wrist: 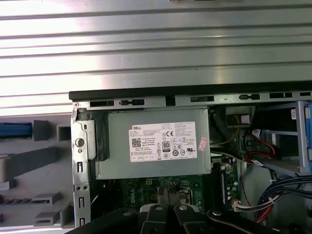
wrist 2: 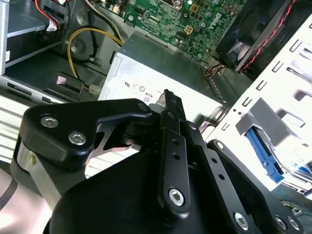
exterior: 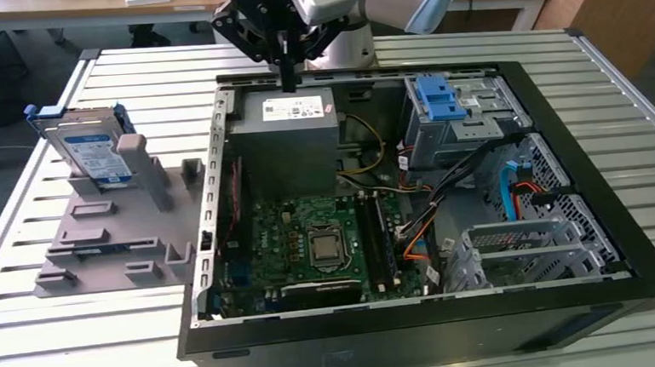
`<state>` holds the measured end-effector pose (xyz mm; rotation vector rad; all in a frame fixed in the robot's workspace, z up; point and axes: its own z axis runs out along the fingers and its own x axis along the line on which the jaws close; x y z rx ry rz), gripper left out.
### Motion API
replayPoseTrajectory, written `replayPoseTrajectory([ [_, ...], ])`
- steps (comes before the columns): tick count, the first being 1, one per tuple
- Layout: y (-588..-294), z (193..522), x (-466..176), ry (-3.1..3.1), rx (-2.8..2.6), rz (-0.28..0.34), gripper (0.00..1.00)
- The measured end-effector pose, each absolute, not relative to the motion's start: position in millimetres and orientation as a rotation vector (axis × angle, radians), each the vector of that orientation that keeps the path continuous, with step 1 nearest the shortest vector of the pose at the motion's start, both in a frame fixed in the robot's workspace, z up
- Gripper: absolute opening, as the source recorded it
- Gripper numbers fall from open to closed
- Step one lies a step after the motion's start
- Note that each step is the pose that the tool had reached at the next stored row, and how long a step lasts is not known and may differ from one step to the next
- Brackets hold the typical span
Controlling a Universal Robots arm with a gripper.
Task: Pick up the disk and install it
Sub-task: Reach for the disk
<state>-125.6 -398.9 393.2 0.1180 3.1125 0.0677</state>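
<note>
Silver disk (exterior: 89, 155), blue-framed, seemingly upright

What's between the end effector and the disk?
In the exterior view, from end effector to disk: the case's side wall, then bare slatted table. The disk stands on a grey fixture.

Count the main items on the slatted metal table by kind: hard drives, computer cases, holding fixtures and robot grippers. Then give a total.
Silver metal hard drive in a blue plastic carrier: 1
Open black tower computer case: 1
Grey plastic holding fixture: 1
Black robot gripper: 1
Total: 4
</note>
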Motion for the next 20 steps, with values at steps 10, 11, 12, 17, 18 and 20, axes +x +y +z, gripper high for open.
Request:
replayPoseTrajectory([
  [10, -398.9, 393.1, -129.1, 3.112, 0.118, 0.068, 0.11],
  [11, -398.9, 393.0, -129.4, 3.112, 0.118, 0.068, 0.11],
  [12, -398.9, 393.0, -129.6, 3.112, 0.118, 0.068, 0.11],
  [17, -398.9, 392.9, -130.9, 3.112, 0.118, 0.068, 0.11],
  [18, -398.9, 393.0, -131.2, 3.112, 0.118, 0.068, 0.11],
  [20, -398.9, 392.9, -131.7, 3.113, 0.118, 0.068, 0.11],
])
